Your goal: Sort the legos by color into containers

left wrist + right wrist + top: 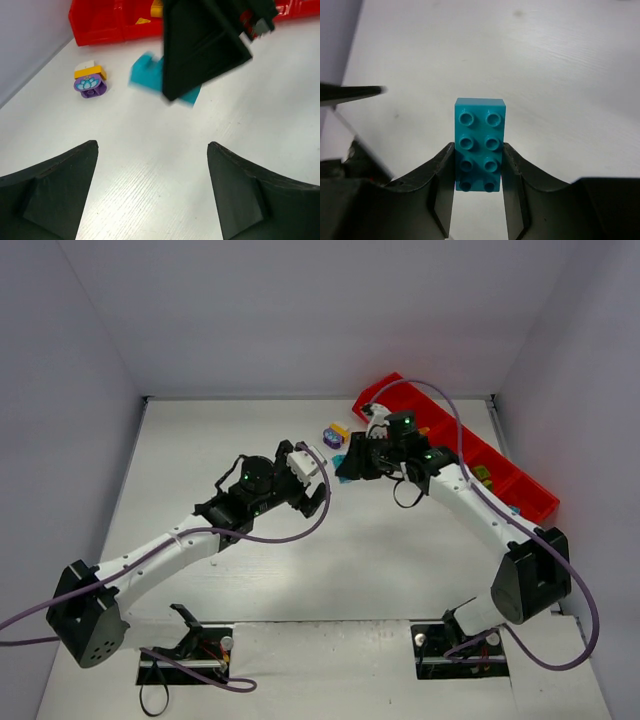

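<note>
**A:** Surface?
**B:** White table [400, 570] with a faint grain. Walls stand along its left, far and right edges.
**A:** What lies directly on it?
**B:** A long red tray [530, 502] sits slantwise across the far right corner. A small brick stack [335, 433] of purple, yellow and white pieces is near the far edge, just left of the tray's far end.
**A:** The cyan brick [339, 462]?
**B:** Held in the right gripper's jaws. It isn't touching the table.
**A:** Near edge?
**B:** Two black mounts, the left mount [185, 665] and the right mount [462, 652].
</note>
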